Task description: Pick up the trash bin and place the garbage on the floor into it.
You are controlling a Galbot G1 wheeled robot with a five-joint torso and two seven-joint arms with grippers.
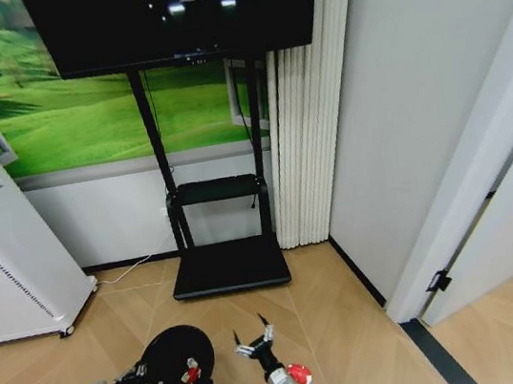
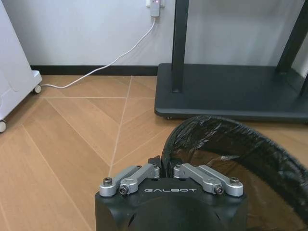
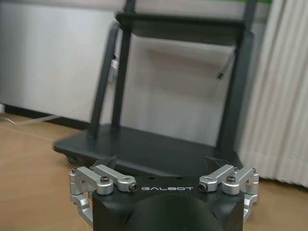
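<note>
The trash bin point(image 1: 176, 376) is a small round black bin with a glossy black liner, low in the head view on the floor point(image 1: 336, 335) of tan herringbone wood. My left gripper point(image 1: 139, 373) is shut on its left rim; the left wrist view shows the fingers point(image 2: 155, 163) pinching the liner edge of the trash bin point(image 2: 226, 139). A red and white piece of garbage point(image 1: 192, 372) lies inside the bin. My right gripper point(image 1: 252, 335) hovers open just right of the bin, holding nothing point(image 3: 162, 163). A small red and white item point(image 1: 299, 375) shows beside my right wrist.
A black TV stand with a flat base point(image 1: 230, 265) stands ahead by the wall, also in the wrist views as the base point(image 2: 231, 91) and the base point(image 3: 144, 147). A white wheeled unit point(image 1: 6, 258) is at left with a white cord point(image 2: 110, 61). Curtain point(image 1: 308, 117) and door frame point(image 1: 454, 220) close the right side.
</note>
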